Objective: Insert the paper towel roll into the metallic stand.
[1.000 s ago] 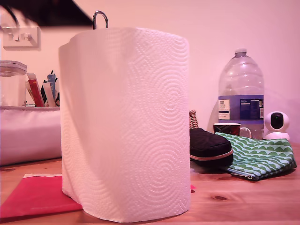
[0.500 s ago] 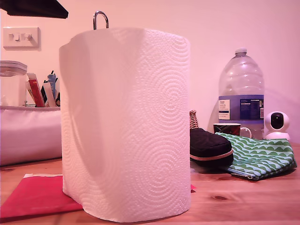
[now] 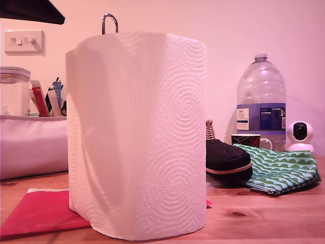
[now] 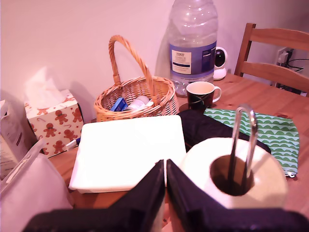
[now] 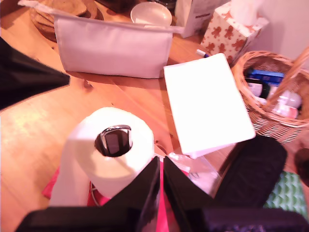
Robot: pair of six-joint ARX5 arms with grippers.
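The paper towel roll (image 3: 136, 134) stands at frame centre, the metallic stand (image 3: 109, 23) threading its core. Light, soft, crushable; grasp its flanks gently. My first gripper (image 4: 165, 175) and my second gripper (image 5: 161, 170) are pinched together, empty.

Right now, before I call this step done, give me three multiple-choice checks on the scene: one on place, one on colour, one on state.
1. Where does the metallic stand's loop sit?
A. Beside the roll
B. Up through the core of the paper towel roll
C. Inside the basket

2. What colour is the flat sheet under the roll's edge at the exterior view's left?
A. Red
B. Blue
C. Yellow

3. How do the jaws of my first gripper stand?
A. Clamped on the roll
B. Wide open
C. Closed together, holding nothing

Answers:
1. B: the first wrist view shows the chrome loop rising out of the roll's hole.
2. A: red shows beside the roll's base.
3. C: the two fingertips meet, with nothing between them.
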